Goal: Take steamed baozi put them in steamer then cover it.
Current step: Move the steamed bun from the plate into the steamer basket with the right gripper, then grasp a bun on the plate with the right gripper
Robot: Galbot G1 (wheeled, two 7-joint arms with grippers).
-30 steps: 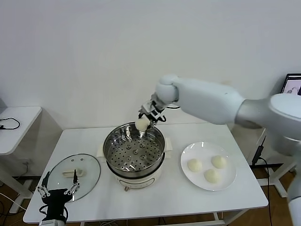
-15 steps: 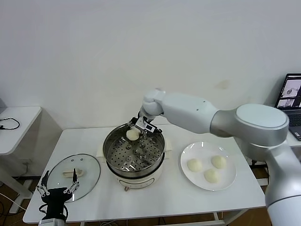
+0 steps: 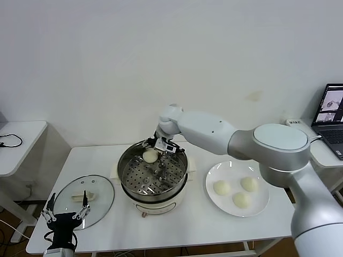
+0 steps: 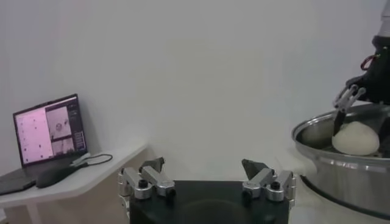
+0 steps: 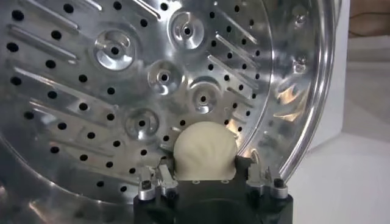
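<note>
Our right pincer (image 3: 152, 148) hangs spread around a baozi (image 3: 150, 155) inside the steamer (image 3: 154, 176); our left pincer (image 3: 65, 214) waits open.

Steamer (image 3: 153, 176): shiny steel, tray dotted with round holes, base cream-white. Baozi (image 3: 150, 155) in it: off-white, smooth; three alike on white plate (image 3: 256, 209). Cover (image 3: 84, 201): clear glass, metal rim, handle seemingly cream. Table (image 3: 193, 225) white.
</note>
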